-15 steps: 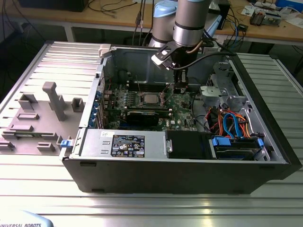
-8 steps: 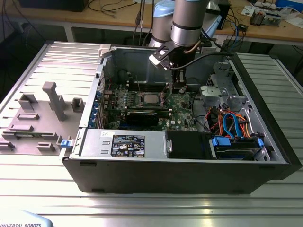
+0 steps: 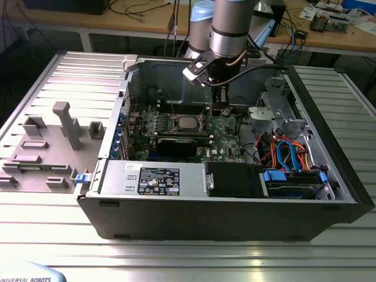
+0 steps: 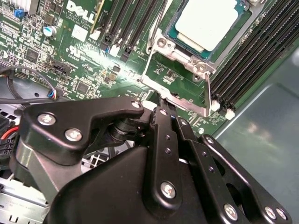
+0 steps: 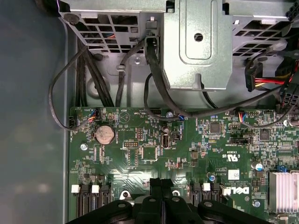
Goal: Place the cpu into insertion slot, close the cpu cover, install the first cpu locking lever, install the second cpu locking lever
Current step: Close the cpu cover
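From the exterior view's left, grey plastic fixtures (image 3: 64, 126) stand blocky and matte on the ribbed metal table (image 3: 194, 261). Next to them the black steel computer case (image 3: 235, 211) lies open on its side. A labelled metal power supply box (image 3: 153, 176) sits along its near wall. Deeper in lies the green motherboard (image 3: 226, 138), busy with small parts, with a black card (image 3: 176, 144) standing across it. The cpu (image 3: 188, 122) is a flat square with a dull pale silver top. It sits seated in the insertion slot (image 4: 163, 44), lying level and facing up out of the case. Being square, it has no long axis to speak of. In the second wrist view the cpu (image 4: 205, 21) shows smooth between rows of long black memory slots (image 4: 252, 51). The cpu cover (image 4: 191, 105), a thin bright metal frame, is swung open off the chip, with green board visible through its window. Its free edge points toward the gripper (image 4: 163, 103). The gripper (image 3: 217, 106) hangs just to the exterior view's right of the chip, low over the board. Its black fingers (image 4: 161, 126) are pressed together, with a hairline seam between them in the first wrist view (image 5: 161, 183). The tips sit right at the cover's free edge, and I cannot tell whether they nip the thin metal. Furthest right, blue, orange and red cables (image 3: 285, 154) coil beside a grey drive cage (image 3: 276, 111).
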`<state>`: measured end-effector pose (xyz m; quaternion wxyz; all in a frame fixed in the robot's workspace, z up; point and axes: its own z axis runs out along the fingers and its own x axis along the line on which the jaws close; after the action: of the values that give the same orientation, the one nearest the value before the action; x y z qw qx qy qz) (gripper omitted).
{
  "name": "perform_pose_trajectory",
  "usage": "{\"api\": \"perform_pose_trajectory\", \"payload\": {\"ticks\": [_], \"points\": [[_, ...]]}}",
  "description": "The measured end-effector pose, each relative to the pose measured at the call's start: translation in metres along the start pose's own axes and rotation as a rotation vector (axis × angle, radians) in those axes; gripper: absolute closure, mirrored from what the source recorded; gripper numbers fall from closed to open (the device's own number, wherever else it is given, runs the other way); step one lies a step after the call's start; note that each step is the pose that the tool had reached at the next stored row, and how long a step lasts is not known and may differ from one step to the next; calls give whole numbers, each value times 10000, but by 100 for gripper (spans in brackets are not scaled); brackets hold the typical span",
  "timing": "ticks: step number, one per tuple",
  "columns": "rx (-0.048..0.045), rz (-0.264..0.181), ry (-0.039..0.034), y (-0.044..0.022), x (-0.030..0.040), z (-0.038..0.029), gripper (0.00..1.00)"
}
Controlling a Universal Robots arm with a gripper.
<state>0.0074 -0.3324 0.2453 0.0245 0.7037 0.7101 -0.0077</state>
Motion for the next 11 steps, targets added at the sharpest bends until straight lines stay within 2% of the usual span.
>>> {"api": "perform_pose_trajectory", "payload": {"ticks": [11], "points": [[0, -1, 0, -19, 0, 0, 89]]}}
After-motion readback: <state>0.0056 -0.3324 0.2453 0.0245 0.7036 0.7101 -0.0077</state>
